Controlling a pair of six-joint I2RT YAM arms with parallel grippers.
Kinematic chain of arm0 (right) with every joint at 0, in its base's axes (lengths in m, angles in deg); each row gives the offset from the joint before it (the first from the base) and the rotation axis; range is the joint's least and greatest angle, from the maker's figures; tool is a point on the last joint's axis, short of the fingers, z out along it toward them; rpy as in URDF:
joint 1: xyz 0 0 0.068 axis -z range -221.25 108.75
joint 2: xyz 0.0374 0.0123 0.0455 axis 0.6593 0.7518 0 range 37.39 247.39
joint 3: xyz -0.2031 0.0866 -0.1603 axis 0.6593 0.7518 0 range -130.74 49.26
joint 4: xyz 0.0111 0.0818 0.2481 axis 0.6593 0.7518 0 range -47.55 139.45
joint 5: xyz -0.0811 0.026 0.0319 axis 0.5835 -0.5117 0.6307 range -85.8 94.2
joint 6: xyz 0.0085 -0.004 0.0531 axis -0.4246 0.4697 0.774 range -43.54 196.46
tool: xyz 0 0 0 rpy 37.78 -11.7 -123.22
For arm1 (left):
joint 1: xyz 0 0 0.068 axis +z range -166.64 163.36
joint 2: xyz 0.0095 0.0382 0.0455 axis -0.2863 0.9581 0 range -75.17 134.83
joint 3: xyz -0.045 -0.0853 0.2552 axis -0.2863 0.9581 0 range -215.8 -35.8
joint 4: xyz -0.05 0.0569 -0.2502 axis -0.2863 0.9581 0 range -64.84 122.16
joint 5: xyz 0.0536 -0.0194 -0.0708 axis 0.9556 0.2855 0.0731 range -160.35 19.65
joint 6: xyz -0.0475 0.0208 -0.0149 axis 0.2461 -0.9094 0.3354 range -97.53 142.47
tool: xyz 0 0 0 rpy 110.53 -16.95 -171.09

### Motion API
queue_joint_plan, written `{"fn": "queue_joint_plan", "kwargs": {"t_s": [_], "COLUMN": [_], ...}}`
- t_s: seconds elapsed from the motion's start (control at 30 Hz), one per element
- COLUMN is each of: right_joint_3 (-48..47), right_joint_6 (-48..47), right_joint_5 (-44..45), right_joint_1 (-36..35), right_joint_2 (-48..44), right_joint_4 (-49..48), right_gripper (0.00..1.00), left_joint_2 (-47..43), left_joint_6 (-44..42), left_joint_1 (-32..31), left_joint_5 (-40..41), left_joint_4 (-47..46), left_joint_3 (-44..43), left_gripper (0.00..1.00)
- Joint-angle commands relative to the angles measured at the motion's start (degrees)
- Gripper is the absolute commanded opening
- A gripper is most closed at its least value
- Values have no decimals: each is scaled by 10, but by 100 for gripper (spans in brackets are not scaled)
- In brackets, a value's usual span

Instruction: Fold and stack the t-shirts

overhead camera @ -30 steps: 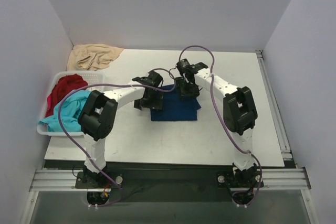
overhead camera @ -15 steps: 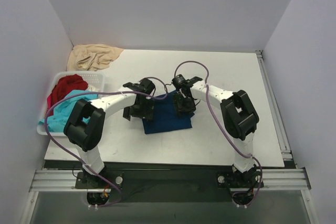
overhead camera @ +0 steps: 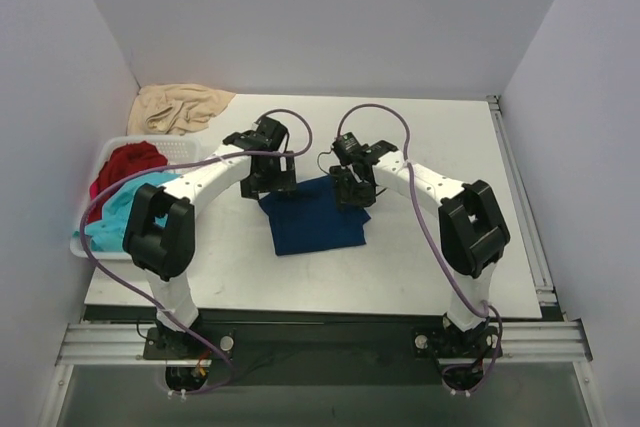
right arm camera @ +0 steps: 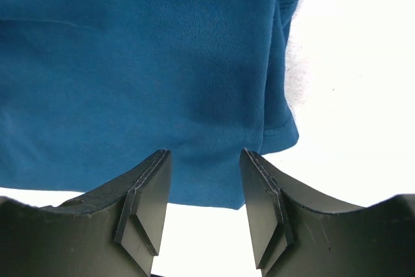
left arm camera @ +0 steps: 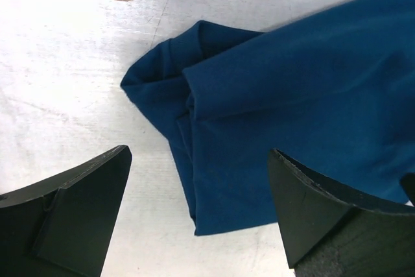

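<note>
Your left pincer is spread wide and hangs over a folded corner of the navy blue t-shirt, holding nothing. Your right pincer has its jaws partly apart above the opposite edge of the same t-shirt. You see only cloth and table between them, and nothing is pinched. The white table carries everything. The navy blue t-shirt lies on it folded into a rough rectangle, near the middle, between the two pincers. At the left edge stands a white basket. In it lie a turquoise t-shirt and a red t-shirt, touching each other. A beige cloth lies crumpled at the far left corner, just behind the basket.
</note>
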Motion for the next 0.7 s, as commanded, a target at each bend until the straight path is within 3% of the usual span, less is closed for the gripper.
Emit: {"fn": "queue_joint_plan", "kwargs": {"t_s": [0.0, 0.4, 0.67], "right_joint_3": [-15, -10, -33], "right_joint_6": [17, 25, 20], "right_joint_5": [20, -11, -37], "right_joint_1": [5, 38, 57], "right_joint_2": [-26, -16, 19], "right_joint_4": [22, 5, 3], "right_gripper": [47, 47, 47], "left_joint_2": [35, 87, 109], "left_joint_6": [24, 47, 42], "left_joint_1": [3, 26, 44], "left_joint_5": [-15, 78, 77], "left_joint_4": [-19, -48, -54], "left_joint_3": [-15, -48, -72], "left_gripper": [97, 97, 97]}}
